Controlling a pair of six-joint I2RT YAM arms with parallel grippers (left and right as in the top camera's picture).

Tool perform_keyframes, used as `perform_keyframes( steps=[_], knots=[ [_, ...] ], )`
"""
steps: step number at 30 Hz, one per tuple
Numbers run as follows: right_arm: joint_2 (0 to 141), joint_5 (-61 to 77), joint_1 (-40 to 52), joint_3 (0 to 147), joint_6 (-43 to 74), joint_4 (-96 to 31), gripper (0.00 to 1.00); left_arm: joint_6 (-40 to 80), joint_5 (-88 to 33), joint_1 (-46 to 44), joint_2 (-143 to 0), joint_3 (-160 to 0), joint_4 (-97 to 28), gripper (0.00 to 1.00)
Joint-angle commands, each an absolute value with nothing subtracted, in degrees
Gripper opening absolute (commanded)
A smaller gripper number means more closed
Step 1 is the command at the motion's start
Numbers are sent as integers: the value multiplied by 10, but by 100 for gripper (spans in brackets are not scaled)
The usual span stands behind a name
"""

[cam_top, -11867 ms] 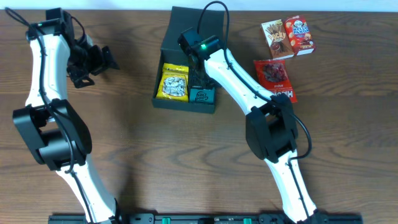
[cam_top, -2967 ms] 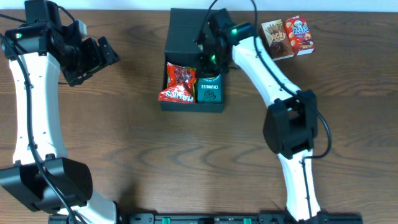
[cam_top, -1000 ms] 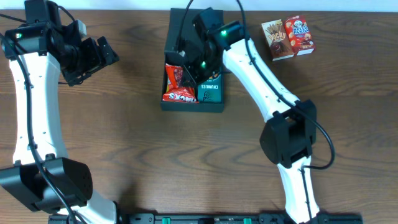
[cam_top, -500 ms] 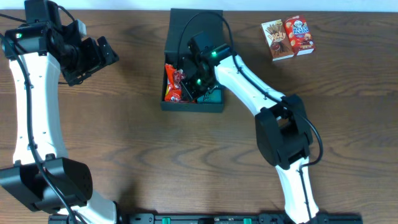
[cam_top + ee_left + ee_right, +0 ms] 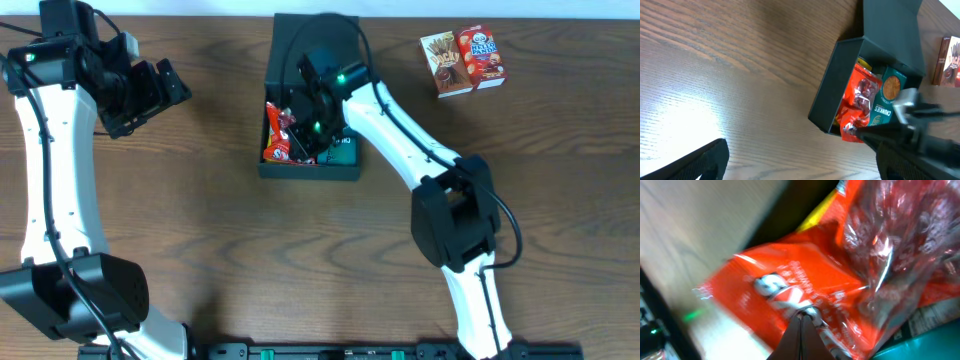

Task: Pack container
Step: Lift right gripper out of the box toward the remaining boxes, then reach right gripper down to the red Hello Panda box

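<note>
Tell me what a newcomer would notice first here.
The bright red snack packet stands out, crumpled in the left half of the dark container, top centre in the overhead view, with the right tool shut and its tips against it. Two colourful snack boxes lie at the top right, while the left tool hangs open far left.

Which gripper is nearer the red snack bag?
Right. The right gripper, shut, touches the red snack bag in the container; the left gripper hangs open, far off.
</note>
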State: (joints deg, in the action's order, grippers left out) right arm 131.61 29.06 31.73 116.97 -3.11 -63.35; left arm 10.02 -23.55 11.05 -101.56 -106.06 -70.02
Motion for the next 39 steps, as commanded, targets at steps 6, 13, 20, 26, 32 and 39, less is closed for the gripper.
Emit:
perform_keyframes(
  steps=[6,13,20,26,32,39],
  knots=[
    [1319,217,259,1359,-50,-687,1,88,-229,112,-1005,-1071,-701,95],
    [1323,-19,141,1369,-48,-687,1,88,-222,112,-1005,-1071,-700,96],
    [1331,-32,37,1367,-48,-645,29,91,-220,112,-1005,-1071,-689,95],
    [1367,-42,-15,1367,-65,-591,99,95,-220,112,-1005,-1071,-678,95],
    [1409,-48,-51,1367,-61,-497,99,115,-220,112,-1005,-1071,-668,95],
    [1460,-70,-69,1367,-32,-400,99,125,-220,112,-1005,-1071,-666,95]
  ],
)
